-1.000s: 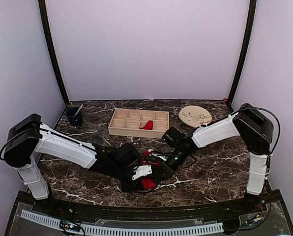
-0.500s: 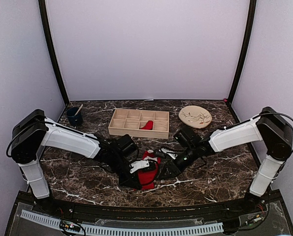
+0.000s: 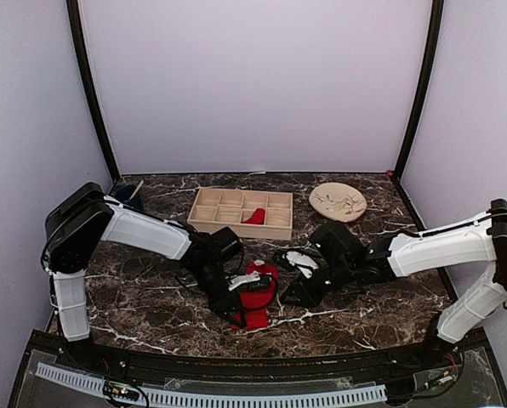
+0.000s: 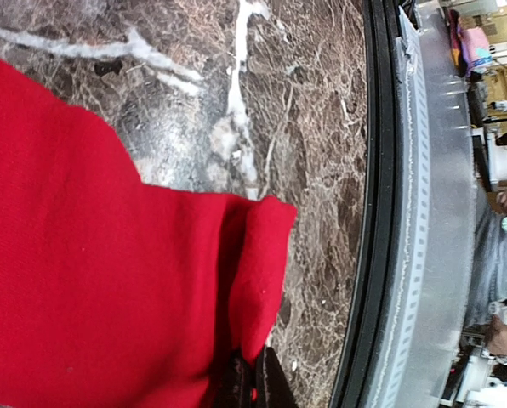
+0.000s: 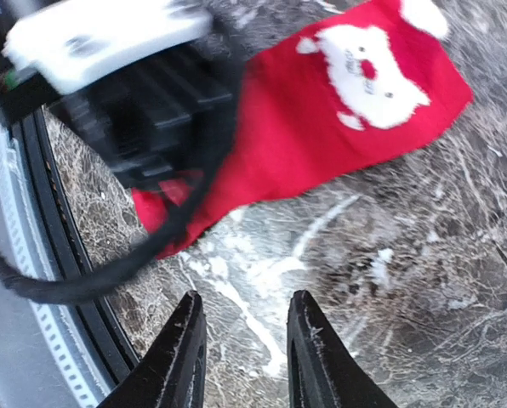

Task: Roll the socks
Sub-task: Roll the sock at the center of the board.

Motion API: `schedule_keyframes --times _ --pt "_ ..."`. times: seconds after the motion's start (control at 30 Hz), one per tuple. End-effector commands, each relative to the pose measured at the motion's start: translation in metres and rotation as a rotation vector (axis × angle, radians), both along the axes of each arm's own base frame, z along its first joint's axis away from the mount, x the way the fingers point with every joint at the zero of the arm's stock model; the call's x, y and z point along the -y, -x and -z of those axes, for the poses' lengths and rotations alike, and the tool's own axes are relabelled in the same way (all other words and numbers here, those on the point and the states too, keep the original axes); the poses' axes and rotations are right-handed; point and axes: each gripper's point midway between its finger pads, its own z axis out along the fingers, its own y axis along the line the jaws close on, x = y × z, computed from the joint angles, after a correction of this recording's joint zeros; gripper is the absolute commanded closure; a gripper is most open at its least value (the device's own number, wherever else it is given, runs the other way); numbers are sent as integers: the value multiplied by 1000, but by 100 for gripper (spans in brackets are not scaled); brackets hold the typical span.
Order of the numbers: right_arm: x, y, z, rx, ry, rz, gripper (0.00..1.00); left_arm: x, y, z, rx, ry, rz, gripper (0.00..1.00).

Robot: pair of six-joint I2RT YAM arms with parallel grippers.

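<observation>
Your left gripper (image 4: 253,384) was clamped on the sock (image 4: 109,280) at its edge — your right gripper (image 5: 245,302) stood part-open, empty, beside it.

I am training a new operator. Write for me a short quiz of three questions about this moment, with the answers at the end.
1. True or false: the left gripper is shut on the red sock that lies on the table.
2. Where is the second red sock? A: on the plate. B: in a compartment of the wooden tray. C: in the cup.
3. Fill in: the jaws of the right gripper stand ____, with nothing between them.

Key: 1 true; 2 B; 3 open.
</observation>
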Motion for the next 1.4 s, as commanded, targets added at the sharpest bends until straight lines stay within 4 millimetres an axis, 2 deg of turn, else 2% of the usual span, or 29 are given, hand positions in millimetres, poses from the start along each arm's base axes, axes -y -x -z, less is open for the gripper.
schedule_keyframes --times 0.0,0.23,0.4,0.47,0.8,1.37 --pt "-7 11 3 140 63 -46 68 -1 8 -9 -129 3 15 100" --pt "-26 40 13 254 178 -174 68 0 11 -3 -213 -18 18 100" --pt "-39 51 10 323 203 -232 67 0 8 -1 -241 -20 12 100" --pt "-42 54 16 339 229 -256 67 0 7 0 -254 -25 11 100" --pt "-57 55 35 431 329 -358 63 -2 6 7 -299 -45 6 100" --pt "-67 54 38 494 363 -450 66 -1 5 12 -344 -54 8 100"
